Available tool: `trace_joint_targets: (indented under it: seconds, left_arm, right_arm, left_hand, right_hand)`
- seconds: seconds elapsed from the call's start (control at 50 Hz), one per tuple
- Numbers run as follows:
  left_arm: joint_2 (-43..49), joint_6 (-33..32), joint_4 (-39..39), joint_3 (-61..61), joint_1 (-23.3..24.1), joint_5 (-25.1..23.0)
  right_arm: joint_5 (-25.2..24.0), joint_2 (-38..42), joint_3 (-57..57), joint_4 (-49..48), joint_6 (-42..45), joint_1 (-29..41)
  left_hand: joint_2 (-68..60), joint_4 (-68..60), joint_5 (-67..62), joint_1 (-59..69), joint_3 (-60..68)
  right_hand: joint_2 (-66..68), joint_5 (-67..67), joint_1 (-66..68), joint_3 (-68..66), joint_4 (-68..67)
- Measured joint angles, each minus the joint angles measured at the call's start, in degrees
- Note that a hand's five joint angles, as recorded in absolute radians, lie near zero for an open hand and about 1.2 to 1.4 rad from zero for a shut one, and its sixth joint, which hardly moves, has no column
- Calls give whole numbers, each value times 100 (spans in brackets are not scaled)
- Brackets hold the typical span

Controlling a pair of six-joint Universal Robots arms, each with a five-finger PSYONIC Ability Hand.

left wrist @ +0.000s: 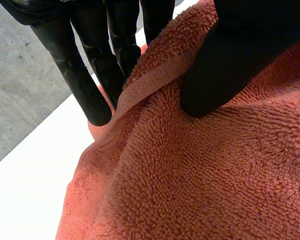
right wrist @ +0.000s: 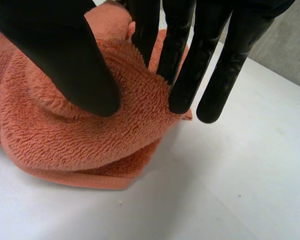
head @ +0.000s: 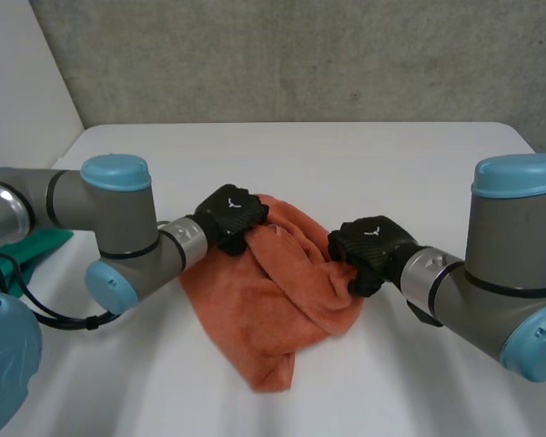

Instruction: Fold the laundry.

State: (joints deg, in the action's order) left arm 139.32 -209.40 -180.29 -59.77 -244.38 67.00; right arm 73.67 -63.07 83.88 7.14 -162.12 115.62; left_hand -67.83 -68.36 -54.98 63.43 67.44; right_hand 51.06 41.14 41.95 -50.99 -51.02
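Orange terry towel (head: pixel 273 300) lies crumpled on the table (head: pixel 364 155), soft, light and floppy, my left robot hand (head: pixel 229 217) pinching its hemmed edge, my right robot hand (head: pixel 373 246) pinching a bunched fold, though I reckon corners hold best.

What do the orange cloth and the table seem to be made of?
The orange cloth: likely terry towelling, matte; looped fuzzy pile, flat woven border. The table: smooth white top with faint sheen, perhaps laminate or painted board; unclear which.
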Motion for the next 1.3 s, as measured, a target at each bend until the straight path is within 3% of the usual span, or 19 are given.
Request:
trace_joint_targets:
  seconds: [0.02,0.04,0.06,0.18,0.38,0.5,0.6,0.74,0.92,1.08,1.2,1.26,1.3]
  left_arm:
    - [-39,-12,11,-12,6,9]
    - [-120,-38,32,-40,14,30]
    - [-172,-55,45,-61,18,44]
    - [-1032,-350,149,-503,-3,456]
    - [-2719,-990,205,-1697,3,1027]
    - [-3640,-1196,238,-2355,28,1093]
    - [-4189,-1216,261,-2651,37,1235]
    - [-4736,-1207,282,-2777,8,1759]
    - [-4984,-1206,388,-2758,-31,1979]
    - [-5021,-1199,403,-2704,-16,2023]
    - [-5141,-1186,391,-2652,10,2082]
    - [-5195,-1173,383,-2624,14,2095]
    - [-5226,-1161,377,-2603,18,2100]
  right_arm:
    - [4,-15,-9,1,5,1]
    - [8,-46,-30,4,17,0]
    - [9,-68,-46,4,26,-2]
    - [-14,-291,-315,2,224,-142]
    - [-512,-30,-1164,-36,1899,-475]
    - [-1444,696,-1834,-9,3117,-481]
    - [-2020,1239,-2310,90,3401,-469]
    - [-2322,2038,-2944,885,3427,-461]
    - [-2493,2535,-3286,1536,3296,-414]
    - [-2642,2591,-3289,1473,2361,-192]
    - [-2448,2607,-3257,1224,1581,9]
    - [-2210,2643,-3250,1104,1351,88]
    - [-2002,2681,-3253,1025,1221,139]
  left_hand:
    - [0,-8,0,0,2]
    - [0,-14,0,0,5]
    - [0,-14,0,0,8]
    - [-20,-14,0,0,33]
    - [-30,-16,0,0,45]
    - [-32,-16,0,0,51]
    - [-38,-16,0,0,51]
    - [-38,-17,0,0,51]
    - [-38,-17,0,0,51]
    - [-38,-17,0,0,51]
    - [-38,-17,0,0,51]
    - [-38,-17,0,0,51]
    - [-38,-17,0,0,51]
  right_hand:
    - [0,0,0,0,0]
    - [-1847,-1802,-1619,1810,1798]
    - [-2453,-2346,-1978,2412,2331]
    - [-3743,-3713,-2976,3805,3728]
    - [-3881,-3748,-3082,3931,3792]
    - [-3881,-3748,-3082,3930,3792]
    - [-3881,-3748,-3082,3931,3792]
    - [-3881,-3748,-3082,3930,3792]
    - [-3881,-3748,-3082,3931,3792]
    - [-3881,-3748,-3082,3930,3792]
    - [-3862,-3747,-3070,3886,3779]
    - [-3282,-3307,-2636,3251,3342]
    - [-1781,-1933,-1368,1858,1885]
